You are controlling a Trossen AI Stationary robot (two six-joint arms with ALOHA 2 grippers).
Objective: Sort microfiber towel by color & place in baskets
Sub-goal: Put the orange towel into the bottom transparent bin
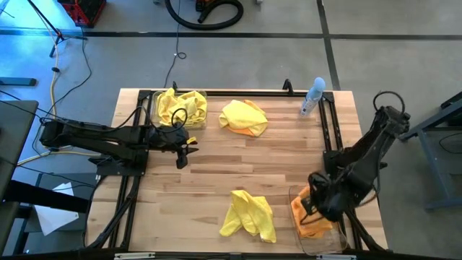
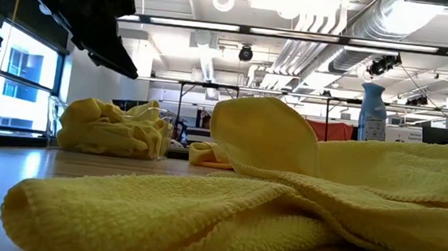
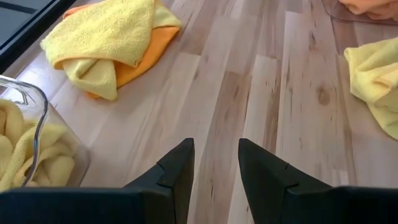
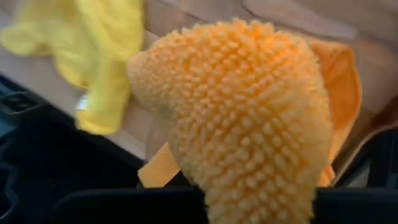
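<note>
A pale blue spray bottle [image 1: 312, 97] is seen standing on the wooden table [image 1: 238, 162], near its far right corner. In the low view the bottle [image 2: 372, 112] appears upright on the table. A black hose loop [image 1: 205, 12] is laid on the floor past the table's far edge.

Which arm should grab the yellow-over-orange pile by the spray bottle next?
Probably left. The left gripper hovers open close to that pile, beside the yellow basket. The right gripper is shut on an orange towel across the table.
</note>
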